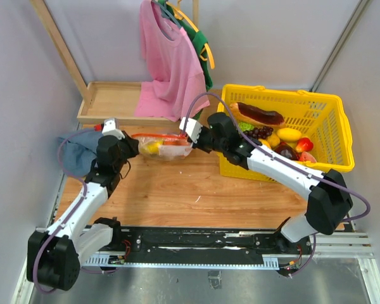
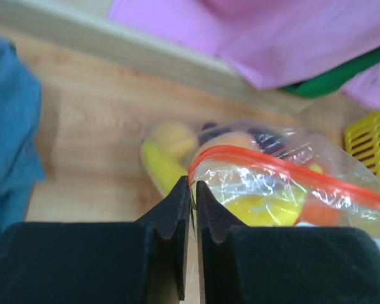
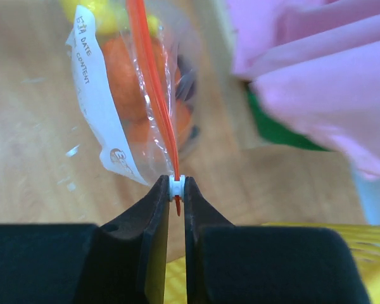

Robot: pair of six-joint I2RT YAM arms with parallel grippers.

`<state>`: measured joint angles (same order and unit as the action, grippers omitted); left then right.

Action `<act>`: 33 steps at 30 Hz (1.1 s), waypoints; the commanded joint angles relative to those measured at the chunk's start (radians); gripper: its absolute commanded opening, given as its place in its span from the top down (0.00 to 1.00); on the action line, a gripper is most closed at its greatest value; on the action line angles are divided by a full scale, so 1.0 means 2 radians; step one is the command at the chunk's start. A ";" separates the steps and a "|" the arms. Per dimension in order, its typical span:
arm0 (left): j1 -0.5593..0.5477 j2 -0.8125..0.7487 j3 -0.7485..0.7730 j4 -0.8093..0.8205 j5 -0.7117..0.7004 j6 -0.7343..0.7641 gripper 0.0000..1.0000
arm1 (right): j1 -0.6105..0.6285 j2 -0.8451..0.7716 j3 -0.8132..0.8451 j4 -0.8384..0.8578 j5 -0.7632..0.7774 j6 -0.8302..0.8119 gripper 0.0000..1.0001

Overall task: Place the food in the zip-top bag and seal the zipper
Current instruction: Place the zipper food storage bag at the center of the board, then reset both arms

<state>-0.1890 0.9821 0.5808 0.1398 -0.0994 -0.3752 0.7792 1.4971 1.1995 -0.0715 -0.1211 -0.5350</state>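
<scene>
The clear zip-top bag [image 1: 163, 148] hangs between my two grippers above the wooden table, with yellow and orange food [image 2: 259, 209] inside. Its red zipper [image 2: 291, 168] runs along the top edge. My left gripper [image 2: 193, 183] is shut on the bag's left corner at the end of the zipper. My right gripper [image 3: 176, 187] is shut on the small white slider [image 3: 176, 187] at the zipper's right end, with the red strip [image 3: 149, 82] stretching away from it. The bag's white label [image 3: 98, 95] shows in the right wrist view.
A yellow mesh basket [image 1: 329, 126] with more toy food stands at the right. A wooden tray [image 1: 114, 101] lies at the back. Pink and green clothes [image 1: 171, 57] hang above it. A blue cloth [image 1: 76, 155] lies at the left.
</scene>
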 commanded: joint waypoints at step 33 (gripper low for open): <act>-0.021 -0.267 0.198 -0.350 -0.093 0.029 0.01 | -0.164 -0.280 -0.019 -0.175 0.310 0.334 0.02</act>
<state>-0.2207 0.4679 0.9390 -0.4744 -0.2443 -0.3367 0.5125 1.0504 1.1854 -0.3187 0.2382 -0.0257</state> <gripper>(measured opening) 0.993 0.983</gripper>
